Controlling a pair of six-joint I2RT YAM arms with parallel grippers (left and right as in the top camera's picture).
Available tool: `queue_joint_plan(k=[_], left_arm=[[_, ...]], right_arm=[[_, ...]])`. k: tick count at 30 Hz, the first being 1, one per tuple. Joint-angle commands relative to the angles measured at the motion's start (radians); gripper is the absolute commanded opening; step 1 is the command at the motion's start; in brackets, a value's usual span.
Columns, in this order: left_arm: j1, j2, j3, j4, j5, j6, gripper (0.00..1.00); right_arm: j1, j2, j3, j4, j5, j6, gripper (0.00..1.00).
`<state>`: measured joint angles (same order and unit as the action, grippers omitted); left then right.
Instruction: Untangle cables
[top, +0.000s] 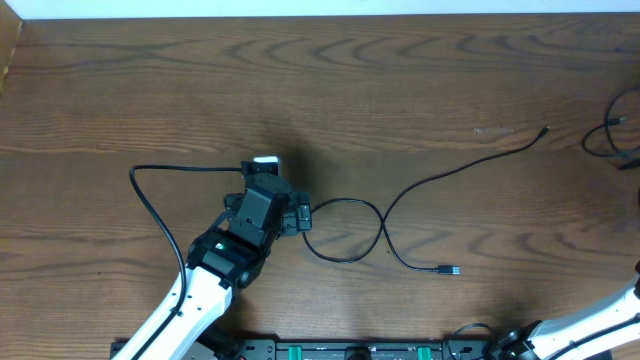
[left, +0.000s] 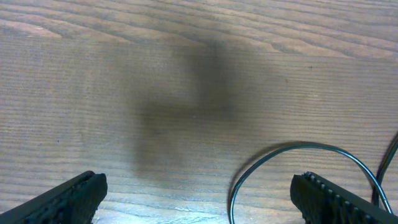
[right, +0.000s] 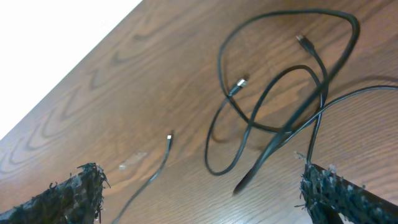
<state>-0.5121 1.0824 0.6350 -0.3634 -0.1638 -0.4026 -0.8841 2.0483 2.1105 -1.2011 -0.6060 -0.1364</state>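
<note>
**Wood table (top: 400, 80), limp black cables (right: 323, 84)**

Most lie knotted at the table's right edge; one loose cable (top: 430, 180) crosses itself mid-table. Left gripper (left: 199, 186) and right gripper (right: 200, 177) both gape, empty. Cord looks light, floppy, slick: pinch beside a plug (top: 452, 270).

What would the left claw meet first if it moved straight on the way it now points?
Probably bare table; the black cable loop lies just inside the right finger of the left claw; depth unclear.
</note>
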Motion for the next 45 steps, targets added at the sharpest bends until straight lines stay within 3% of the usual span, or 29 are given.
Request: queue_joint_plan(k=[1, 14, 23, 33, 39, 45], left_arm=[[0.005, -0.003, 0.010, -0.003, -0.013, 0.010, 1.00], [0.005, -0.003, 0.010, -0.003, -0.013, 0.010, 1.00], [0.005, -0.003, 0.010, -0.003, -0.013, 0.010, 1.00], [0.005, -0.003, 0.010, -0.003, -0.013, 0.010, 1.00], [0.005, -0.003, 0.011, -0.003, -0.013, 0.010, 1.00], [0.005, -0.003, 0.010, -0.003, -0.013, 0.010, 1.00]], right_arm=[[0.007, -0.068, 0.010, -0.034, 0.010, 0.006, 0.99], [0.145, -0.240, 0.010, -0.182, 0.091, 0.005, 0.99], [0.438, -0.225, -0.007, -0.311, 0.075, -0.272, 0.99], [0.774, -0.224, -0.191, -0.274, 0.085, -0.528, 0.99], [0.897, -0.223, -0.396, -0.173, 0.083, -0.528, 0.99], [1.027, -0.223, -0.570, -0.038, 0.084, -0.439, 0.99]])
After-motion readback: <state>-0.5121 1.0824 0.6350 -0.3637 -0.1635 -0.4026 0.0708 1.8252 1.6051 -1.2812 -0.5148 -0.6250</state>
